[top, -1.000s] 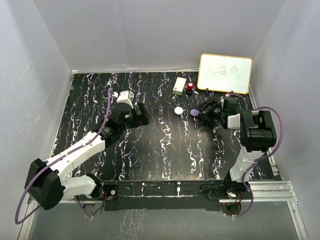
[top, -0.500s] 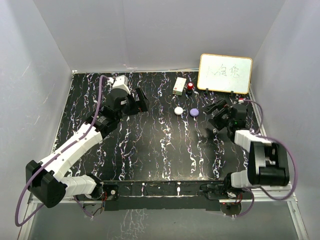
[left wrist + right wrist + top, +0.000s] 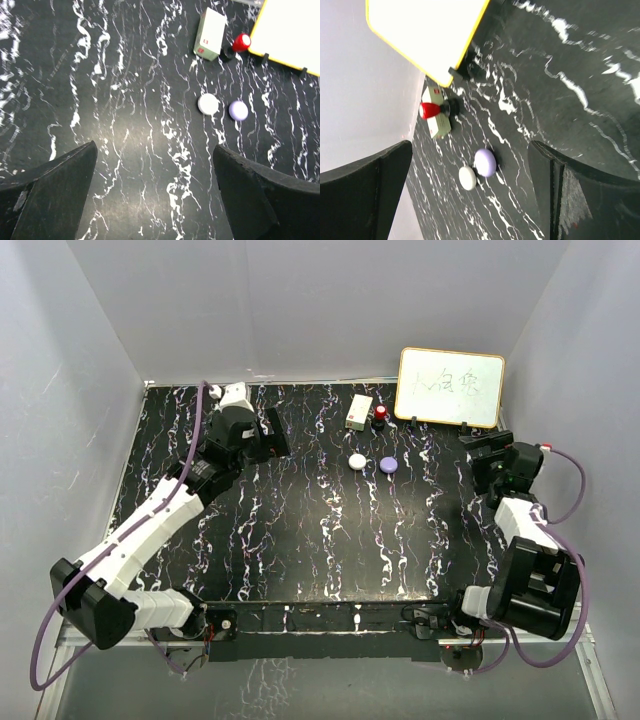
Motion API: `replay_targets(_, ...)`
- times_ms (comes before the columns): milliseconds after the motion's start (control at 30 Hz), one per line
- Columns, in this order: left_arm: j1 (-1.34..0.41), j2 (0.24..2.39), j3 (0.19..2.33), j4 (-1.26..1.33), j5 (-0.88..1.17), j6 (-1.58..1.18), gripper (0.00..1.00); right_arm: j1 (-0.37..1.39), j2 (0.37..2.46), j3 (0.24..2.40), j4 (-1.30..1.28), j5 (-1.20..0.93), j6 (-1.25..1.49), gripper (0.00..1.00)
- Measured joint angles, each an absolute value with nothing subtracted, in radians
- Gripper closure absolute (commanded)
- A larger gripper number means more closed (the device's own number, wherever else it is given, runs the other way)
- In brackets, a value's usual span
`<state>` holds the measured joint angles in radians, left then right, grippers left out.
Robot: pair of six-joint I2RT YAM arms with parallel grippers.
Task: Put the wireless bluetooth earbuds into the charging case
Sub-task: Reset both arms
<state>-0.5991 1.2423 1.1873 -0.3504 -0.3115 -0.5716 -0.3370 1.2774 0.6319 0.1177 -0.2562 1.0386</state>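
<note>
Between grasps, I judge: my left tool (image 3: pixel 154 155) and right tool (image 3: pixel 470 145) hang open, empty; next I must find the earbuds, unseen beside the lilac puck (image 3: pixel 389 466) at one o'clock.

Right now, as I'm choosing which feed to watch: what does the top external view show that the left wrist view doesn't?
Only the top external view: both arms, the open right gripper, and the whole whiteboard with its writing.
Only the left wrist view: a closer look at the red label on the white box, seen beyond the open left gripper.
Both: the white puck, the lilac puck, the red-capped object and the marbled black table.
</note>
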Motion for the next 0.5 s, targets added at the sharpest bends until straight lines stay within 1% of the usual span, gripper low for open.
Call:
replay_targets(133, -0.598, 1.263, 1.274, -0.389, -0.369, -0.524, 0.02, -0.398, 1.276, 0.643, 0.086, -0.241, 1.061, 0.02)
replay_targets(267, -0.598, 1.281, 1.352, -0.401, -0.408, -0.472, 0.01, -0.415, 1.276, 0.643, 0.064, -0.246, 1.083, 0.02)
replay_targets(500, -0.597, 1.290, 1.373, -0.405, -0.410, -0.442, 0.02, -0.420, 1.276, 0.642, 0.060, -0.265, 1.102, 0.01)
